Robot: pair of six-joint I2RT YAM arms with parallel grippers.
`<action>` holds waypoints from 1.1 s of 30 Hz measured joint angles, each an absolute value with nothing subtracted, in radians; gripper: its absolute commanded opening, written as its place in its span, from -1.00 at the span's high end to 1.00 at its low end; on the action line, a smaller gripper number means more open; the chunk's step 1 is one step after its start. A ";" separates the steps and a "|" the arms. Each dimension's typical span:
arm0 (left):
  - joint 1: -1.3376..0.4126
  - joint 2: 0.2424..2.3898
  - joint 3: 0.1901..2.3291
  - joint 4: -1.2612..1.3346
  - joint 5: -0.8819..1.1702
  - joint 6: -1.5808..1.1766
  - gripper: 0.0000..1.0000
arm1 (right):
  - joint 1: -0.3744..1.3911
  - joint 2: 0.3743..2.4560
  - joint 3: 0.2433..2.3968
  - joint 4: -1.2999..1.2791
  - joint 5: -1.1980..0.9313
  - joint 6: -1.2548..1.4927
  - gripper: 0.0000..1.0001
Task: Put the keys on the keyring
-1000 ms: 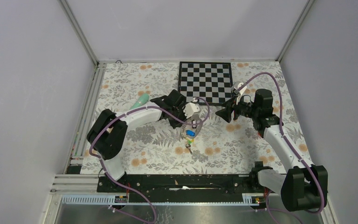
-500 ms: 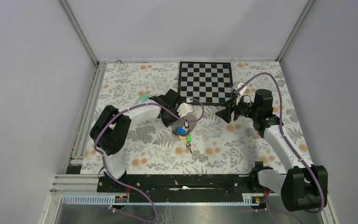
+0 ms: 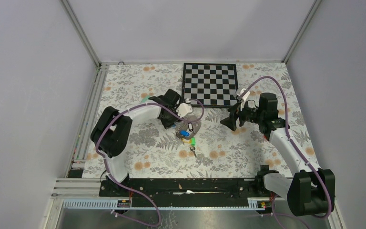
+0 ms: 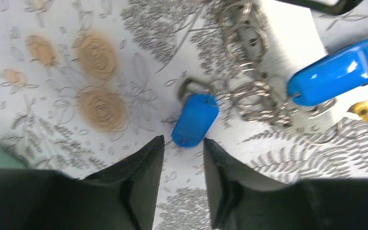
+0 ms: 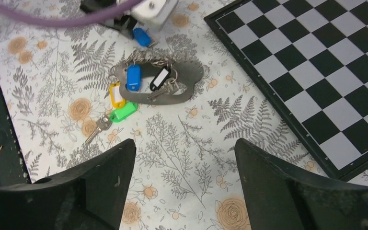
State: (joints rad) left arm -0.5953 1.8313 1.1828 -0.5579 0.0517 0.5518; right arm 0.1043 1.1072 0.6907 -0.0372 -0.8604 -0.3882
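End effector (image 4: 182, 141), left arm's, further leftward.

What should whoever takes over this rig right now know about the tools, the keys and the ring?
Left tool: slightly open, empty, tips just short of a blue key.
Right tool: wide open, empty, hanging apart from the keys.
Second blue key, yellow key and green key lie together beside a tangle of silvery rings.
Done: nothing gripped; which keys are already threaded I cannot tell.
Left: probably grip the near blue key, then work it onto a ring.
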 measured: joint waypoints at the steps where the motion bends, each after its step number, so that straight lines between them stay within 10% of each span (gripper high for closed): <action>1: -0.584 1.826 1.183 -0.559 0.052 0.553 -0.22 | 0.104 1.107 0.691 -0.052 -0.864 -0.402 -0.79; 18: -0.387 1.478 1.093 -0.449 0.310 0.553 -0.70 | 0.355 1.183 0.764 -0.208 -0.838 -0.517 -0.99; 33: -0.341 1.569 1.108 -0.450 0.647 0.452 -0.71 | 0.458 1.322 0.812 -0.065 -0.638 -0.482 -0.97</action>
